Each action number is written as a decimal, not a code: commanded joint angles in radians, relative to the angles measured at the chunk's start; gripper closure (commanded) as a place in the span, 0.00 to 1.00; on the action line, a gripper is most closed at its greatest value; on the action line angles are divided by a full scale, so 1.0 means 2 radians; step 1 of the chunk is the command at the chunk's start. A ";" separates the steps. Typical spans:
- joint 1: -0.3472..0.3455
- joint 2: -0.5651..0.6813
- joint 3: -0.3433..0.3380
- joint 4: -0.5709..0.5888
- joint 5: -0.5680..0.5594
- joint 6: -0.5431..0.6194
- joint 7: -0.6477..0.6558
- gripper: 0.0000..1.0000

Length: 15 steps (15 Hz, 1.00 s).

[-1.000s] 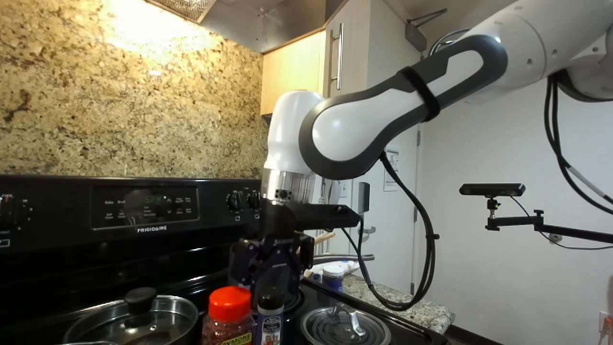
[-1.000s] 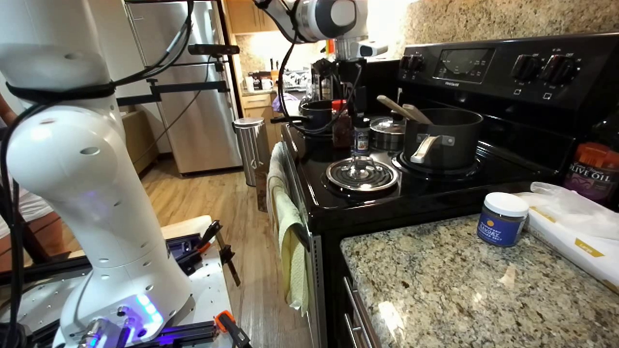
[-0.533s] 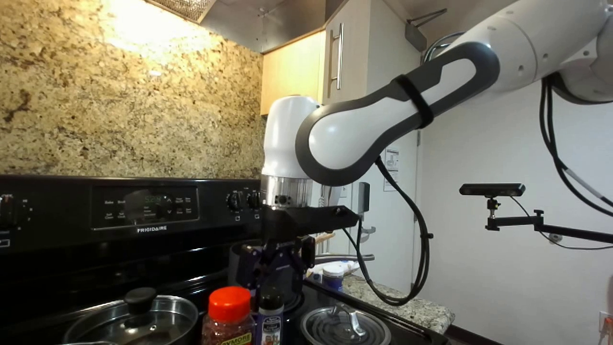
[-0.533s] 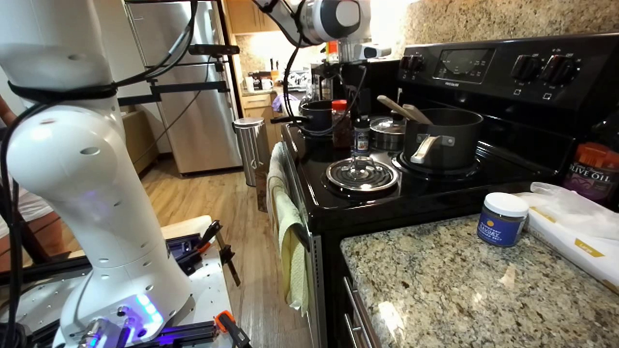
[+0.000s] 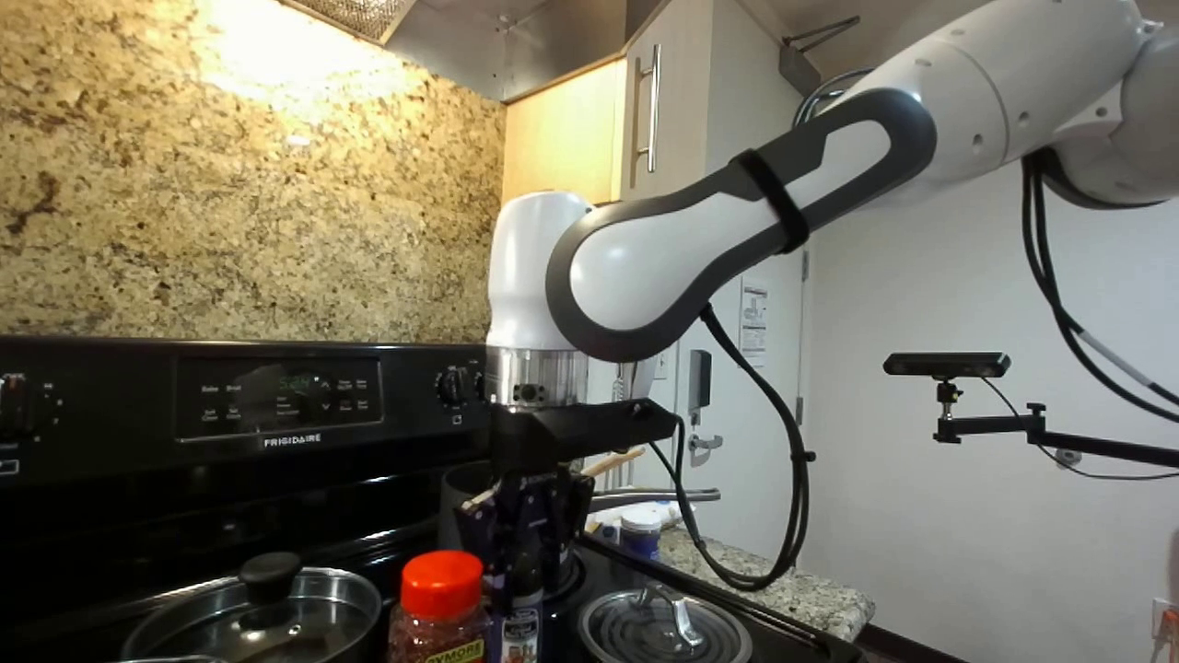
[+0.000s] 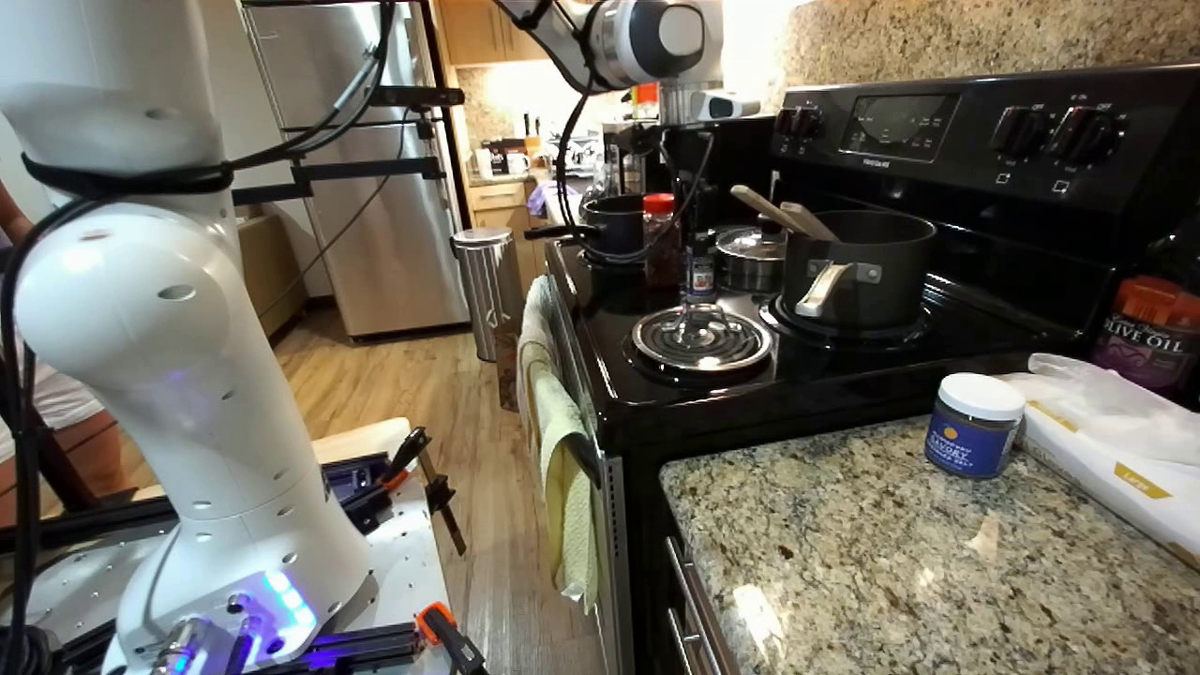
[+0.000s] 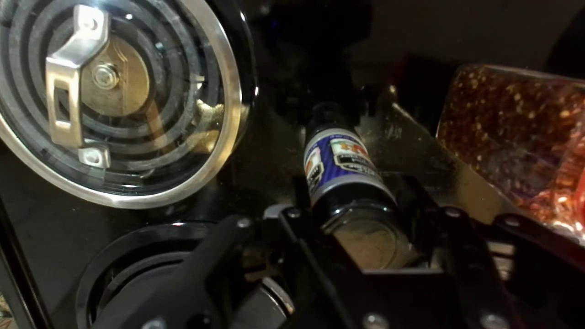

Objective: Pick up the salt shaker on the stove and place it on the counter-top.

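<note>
The salt shaker (image 7: 343,160), slim with a dark cap and a purple label, stands on the black stove (image 6: 816,361), showing in both exterior views. My gripper (image 7: 356,185) points down over it, one finger on either side of its upper part, and is closing on it. In an exterior view the gripper's dark fingers (image 5: 497,562) flank the cap of the salt shaker (image 5: 521,635). Its base is cut off there. The speckled counter-top (image 6: 844,544) adjoins the stove's side and carries no shaker.
A jar with an orange-red lid (image 5: 442,589) is close beside the shaker. A glass lid with a metal handle (image 7: 105,91) covers a nearby burner. A deep pot (image 6: 862,281) holds wooden utensils. On the counter-top are a white-lidded blue jar (image 6: 975,427) and a white box (image 6: 1106,478).
My gripper has come down lower in an exterior view. Its fingers have drawn together around the shaker, which has barely moved.
</note>
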 commanded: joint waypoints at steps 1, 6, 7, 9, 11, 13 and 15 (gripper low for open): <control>0.003 0.009 -0.001 0.017 0.005 -0.020 -0.006 0.76; 0.002 -0.011 0.005 0.021 0.017 -0.046 -0.031 0.76; 0.003 -0.020 0.006 0.023 0.016 -0.055 -0.035 0.76; 0.003 -0.040 0.013 0.029 0.022 -0.077 -0.061 0.76; 0.003 -0.066 0.016 0.030 0.022 -0.104 -0.071 0.76; 0.001 -0.101 0.016 0.018 0.018 -0.123 -0.067 0.76; -0.005 -0.142 0.014 -0.003 0.021 -0.137 -0.066 0.76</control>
